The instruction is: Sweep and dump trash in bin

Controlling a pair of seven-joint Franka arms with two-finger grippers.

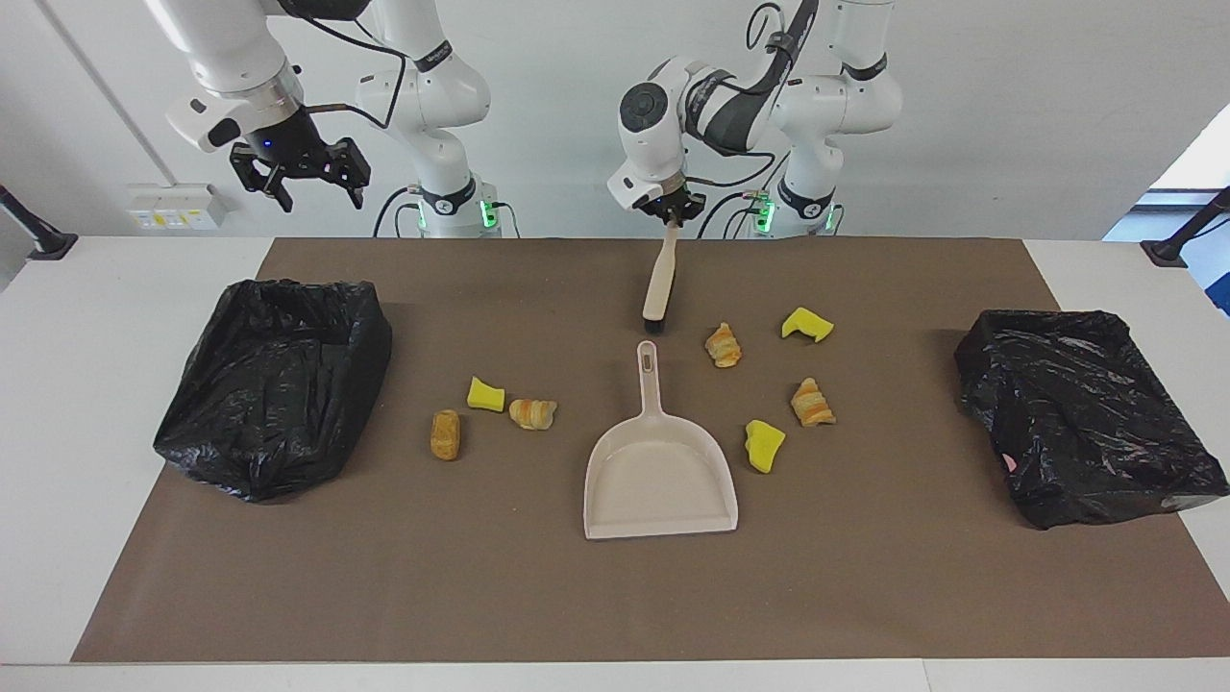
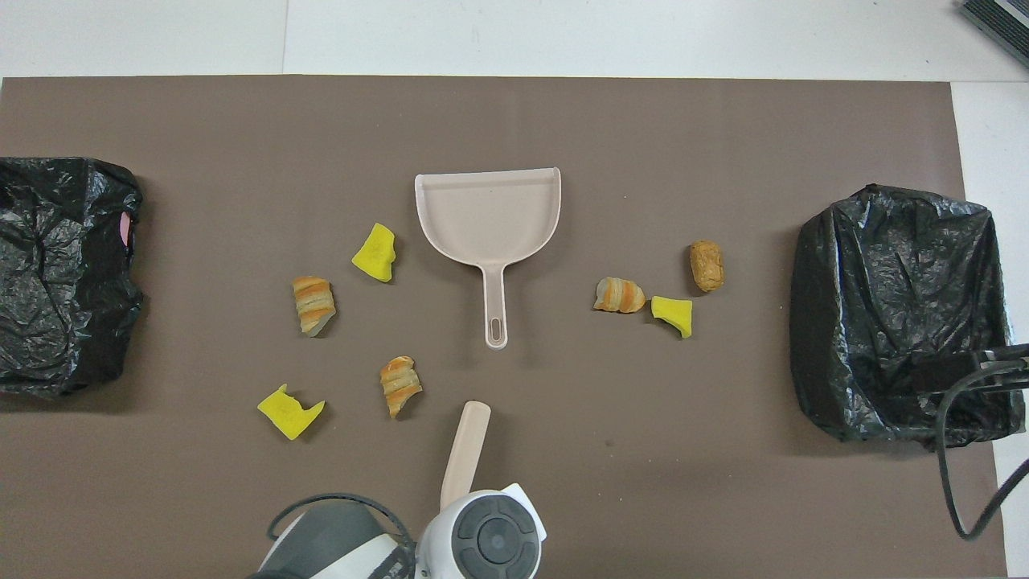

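My left gripper (image 1: 676,208) is shut on the handle end of the beige brush (image 1: 659,283), which hangs tilted with its black bristles low over the mat, between the dustpan's handle tip and a croissant (image 1: 724,344). In the overhead view the left wrist hides that gripper and only the brush (image 2: 466,449) shows. The beige dustpan (image 1: 660,471) lies flat mid-mat. Trash is scattered around it: yellow foam (image 1: 807,324), two croissants (image 1: 812,402) and foam (image 1: 764,445) toward the left arm's end; foam (image 1: 485,394), a croissant (image 1: 532,413) and a bread roll (image 1: 445,434) toward the right arm's end. My right gripper (image 1: 298,177) waits open, high in the air.
Two bins lined with black bags stand on the brown mat (image 1: 538,596), one at the right arm's end (image 1: 274,384) and one at the left arm's end (image 1: 1086,413). A black cable (image 2: 965,386) hangs over the first bin (image 2: 896,314) in the overhead view.
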